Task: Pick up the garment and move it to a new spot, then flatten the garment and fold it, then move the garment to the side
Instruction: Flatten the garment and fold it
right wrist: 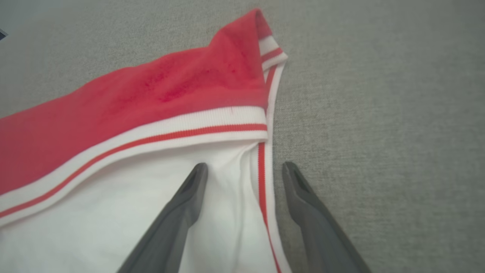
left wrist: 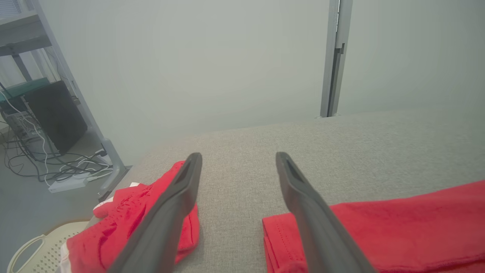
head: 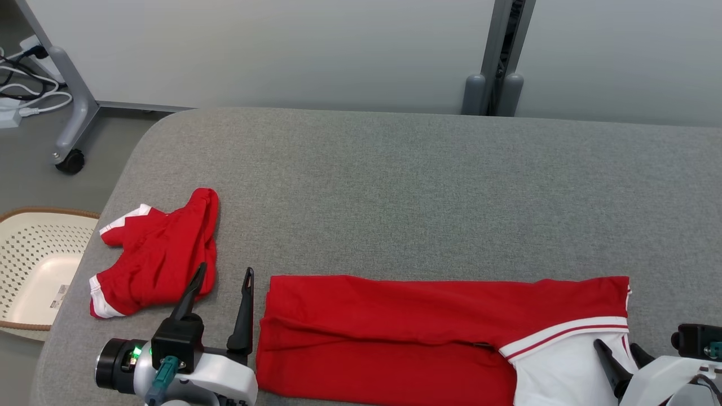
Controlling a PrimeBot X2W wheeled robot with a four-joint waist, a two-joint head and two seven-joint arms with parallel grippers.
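- Garment (head: 395, 332), red with a white striped end, lies folded in a long band along the near edge of the grey table (head: 395, 186).
- Left gripper (head: 225, 269): fingers spread, empty, over bare table between the garment's left edge and a small red piece (head: 155, 256).
- Right gripper (right wrist: 245, 167): fingers spread, holding nothing, straddling the garment's striped right edge.
- Table beyond the garment is bare.
- Basket (head: 34, 265) sits off the table's left edge.

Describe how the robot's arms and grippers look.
Left gripper: two long, dark grey, tapered fingers on a black block, a glossy white wrist shell, a green light and a teal cable plug. Right gripper: matching dark fingers, a white shell, a black block with a teal part.
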